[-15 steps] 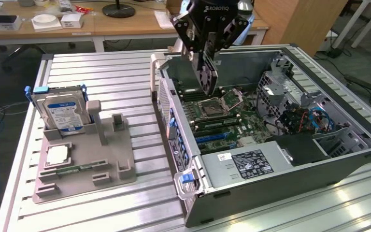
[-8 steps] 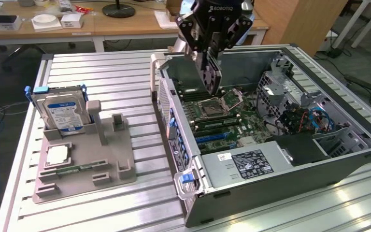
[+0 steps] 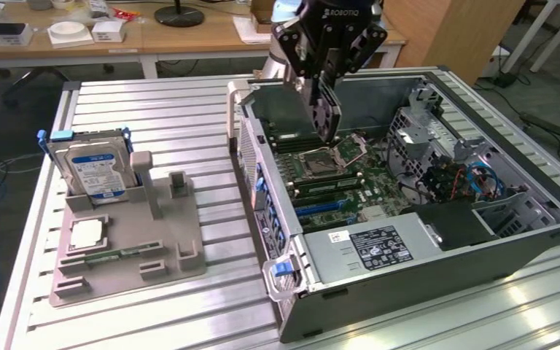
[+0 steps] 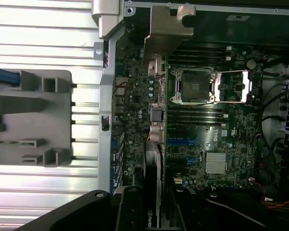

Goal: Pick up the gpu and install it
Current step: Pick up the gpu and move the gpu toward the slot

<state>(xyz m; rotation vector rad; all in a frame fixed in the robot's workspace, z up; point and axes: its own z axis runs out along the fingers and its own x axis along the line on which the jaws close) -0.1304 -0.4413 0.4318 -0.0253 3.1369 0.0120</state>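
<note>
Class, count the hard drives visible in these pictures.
1. The boxy silver hard drive with a blue label stands upright in the grey plastic holder at the exterior view's left. More may hide inside the open computer case.

Gripper [image 3: 321, 82] above open computer case [image 3: 426, 288], jaws clamped on graphics card [image 3: 325, 117]. Card hangs upright, lower edge over motherboard [image 3: 343, 182] near processor socket; contact with board unclear. Power supply [image 3: 372, 248] in case's near end. Case lies on slatted metal table [image 3: 163, 102]. Grey holder [image 3: 178, 255] toward exterior view's left: hard drive [image 3: 95, 169] with blue label upright in it, memory stick [image 3: 114, 257] flat nearby.
</note>
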